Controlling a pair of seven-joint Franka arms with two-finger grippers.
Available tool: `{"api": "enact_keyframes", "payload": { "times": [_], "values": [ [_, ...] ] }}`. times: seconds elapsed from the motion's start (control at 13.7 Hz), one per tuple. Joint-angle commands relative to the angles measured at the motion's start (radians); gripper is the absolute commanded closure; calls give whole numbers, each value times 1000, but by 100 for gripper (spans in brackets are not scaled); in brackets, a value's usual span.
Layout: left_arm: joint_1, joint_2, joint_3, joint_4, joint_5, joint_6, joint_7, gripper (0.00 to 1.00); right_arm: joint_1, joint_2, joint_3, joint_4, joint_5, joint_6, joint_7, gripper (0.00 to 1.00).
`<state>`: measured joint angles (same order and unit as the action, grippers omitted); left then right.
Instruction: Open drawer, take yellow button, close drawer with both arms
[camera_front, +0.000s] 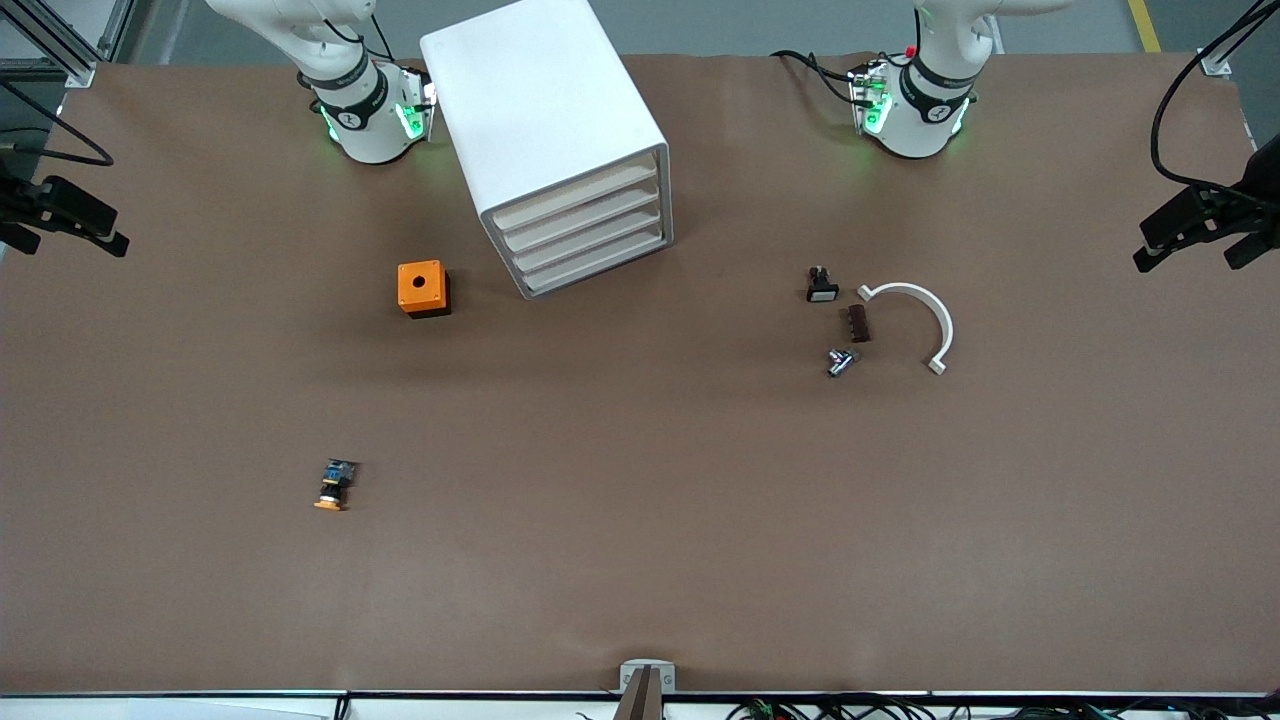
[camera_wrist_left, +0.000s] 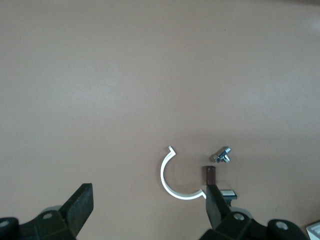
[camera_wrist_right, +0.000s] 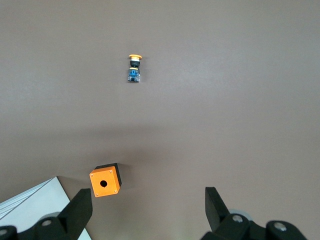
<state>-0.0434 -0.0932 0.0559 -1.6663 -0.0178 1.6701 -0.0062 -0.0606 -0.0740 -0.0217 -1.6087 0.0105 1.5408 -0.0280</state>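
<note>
Front cam sits high across the brown table, facing both arm bases and taking in the whole surface. Left wrist cam looks straight down from well up, sharing the curved white plastic bracket with front. Right wrist cam, equally high, shares the orange cube with a hole.

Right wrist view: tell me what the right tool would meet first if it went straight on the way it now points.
Probably bare table. The right tool, open, points down at brown surface between its fingers. The orange cube sits just off that line, and the button lies well clear. Depth is hard to judge here.
</note>
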Motion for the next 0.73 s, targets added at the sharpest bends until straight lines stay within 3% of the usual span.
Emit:
{"api": "enact_keyframes", "payload": {
  "times": [0.0,0.66],
  "values": [
    [-16,21,-10,53,-5,-70,-37,1,-12,-30,5,-30,8,10,-4,0],
    [-13,24,-18,51,-2,-70,-41,1,-12,-46,5,-54,8,18,-4,0]
  ]
}}
